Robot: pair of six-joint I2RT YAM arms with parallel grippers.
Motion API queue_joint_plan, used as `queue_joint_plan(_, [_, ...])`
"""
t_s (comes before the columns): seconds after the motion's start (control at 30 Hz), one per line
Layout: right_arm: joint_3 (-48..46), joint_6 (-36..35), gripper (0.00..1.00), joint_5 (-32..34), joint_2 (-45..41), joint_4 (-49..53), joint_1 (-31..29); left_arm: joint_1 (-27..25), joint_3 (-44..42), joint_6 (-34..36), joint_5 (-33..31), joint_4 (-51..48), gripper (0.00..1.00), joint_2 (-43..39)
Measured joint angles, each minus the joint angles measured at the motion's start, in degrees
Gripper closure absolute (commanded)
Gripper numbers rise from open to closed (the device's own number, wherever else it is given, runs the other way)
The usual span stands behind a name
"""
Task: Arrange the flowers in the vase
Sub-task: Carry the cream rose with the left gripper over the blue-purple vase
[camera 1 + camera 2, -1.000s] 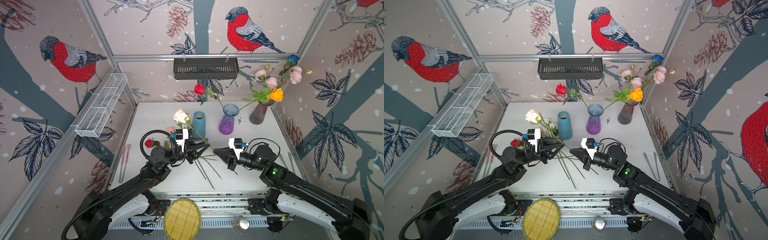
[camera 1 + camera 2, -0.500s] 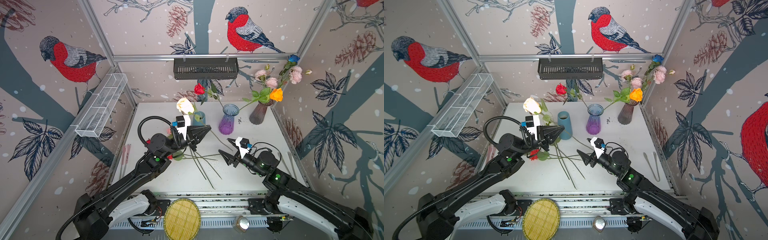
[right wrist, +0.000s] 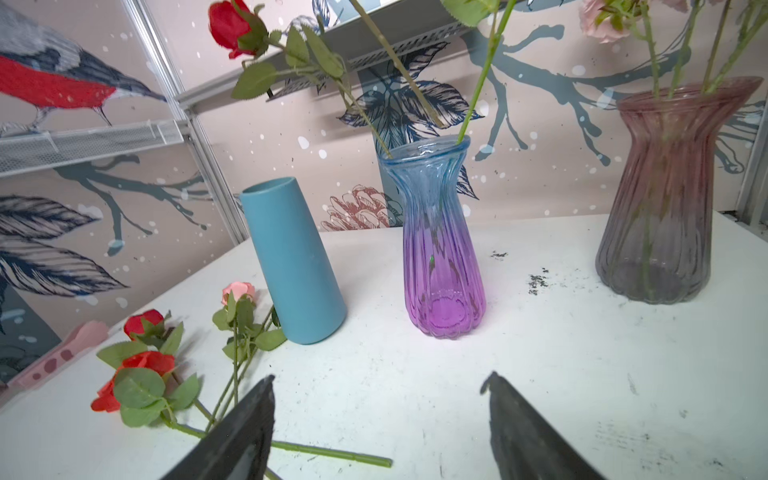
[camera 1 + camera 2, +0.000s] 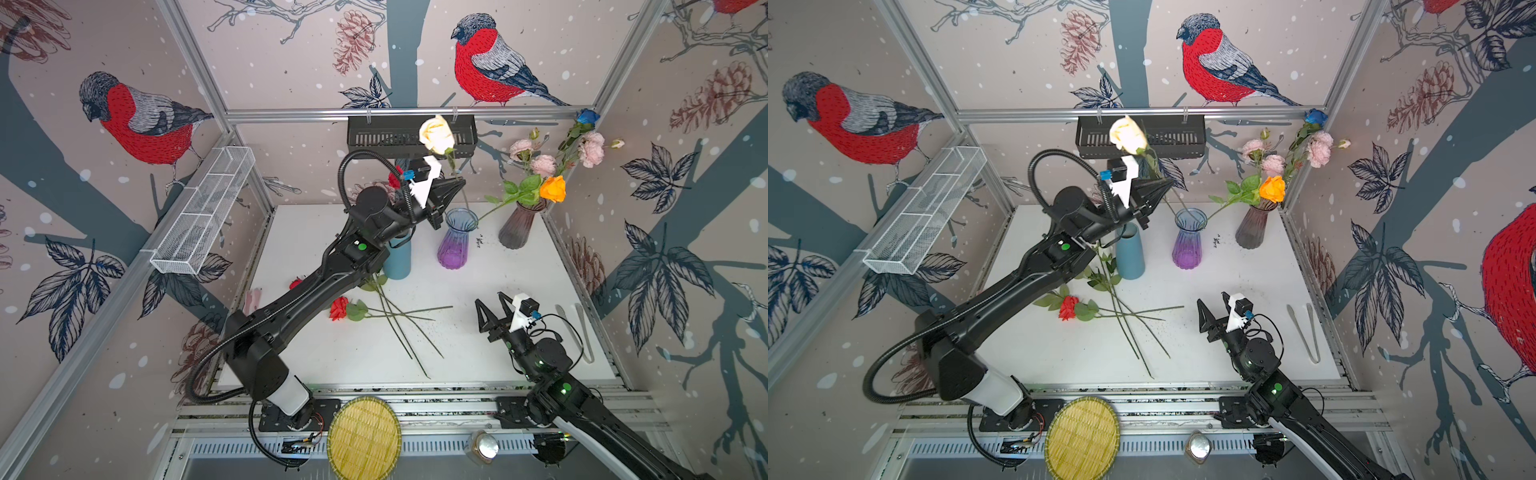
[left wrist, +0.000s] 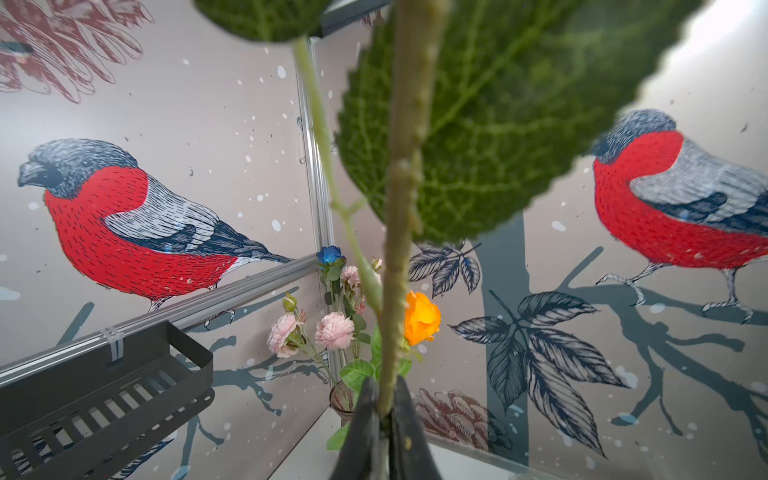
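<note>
My left gripper [image 4: 457,185] [image 4: 1166,185] [image 5: 384,399] is shut on the stem [image 5: 405,208] of a white rose [image 4: 436,134] [image 4: 1128,134], held high. The stem's lower end hangs free just above the mouth of the blue-purple glass vase [image 4: 456,237] [image 4: 1188,241] [image 3: 440,249]. That vase also holds a red rose [image 3: 230,27] and an orange rose [image 4: 552,189]. Red roses [image 4: 338,307] [image 4: 1068,307] [image 3: 145,361] and a pink bud [image 3: 237,289] lie on the table at the left. My right gripper [image 4: 490,305] [image 4: 1212,303] [image 3: 380,386] is open and empty, low at the front right.
A teal cone vase [image 4: 398,259] [image 3: 291,266] stands left of the glass one. A smoky vase [image 4: 519,226] [image 3: 660,208] at the back right holds pink carnations and a blue rose. Metal tongs [image 4: 582,328] lie by the right wall. A black basket [image 4: 411,131] hangs at the back.
The right gripper opened, let go of the stem and drew back to the front right. The left arm lifted the white rose up and back, over the blue-purple vase.
</note>
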State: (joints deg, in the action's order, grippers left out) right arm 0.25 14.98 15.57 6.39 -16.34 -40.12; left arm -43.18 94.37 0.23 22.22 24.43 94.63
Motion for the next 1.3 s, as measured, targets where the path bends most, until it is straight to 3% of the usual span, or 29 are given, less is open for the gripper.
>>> queue_joint_plan(0.13, [-0.02, 0.24, 0.2, 1.7, -5.27, 1.22, 0.28, -1.9, 10.12, 6.12, -4.07, -7.13, 1.0, 7.06])
queue_joint_plan(0.3, [-0.02, 1.29, 0.19, 1.99, -5.79, 2.14, 0.44, -3.39, 20.9, 12.11, -8.74, -13.77, 1.0, 14.62])
queue_joint_plan(0.57, [-0.02, 1.49, 0.18, 1.95, -5.79, 3.06, 0.55, -3.63, 33.16, 15.89, -14.78, -23.91, 1.0, 23.65])
queue_joint_plan(0.7, [-0.02, 1.51, 0.18, 1.97, -5.79, 3.52, 0.68, -4.02, 32.37, 16.22, -14.86, -25.09, 1.0, 22.34])
queue_joint_plan(1.13, [-0.02, 1.53, 0.18, 1.97, -5.79, 3.87, 0.76, -4.5, 18.84, 13.44, -14.64, -22.6, 1.0, 9.49])
queue_joint_plan(1.3, [-0.02, 1.53, 0.18, 1.97, -5.79, 3.87, 0.79, -4.52, 17.62, 13.05, -14.21, -21.99, 1.0, 9.11])
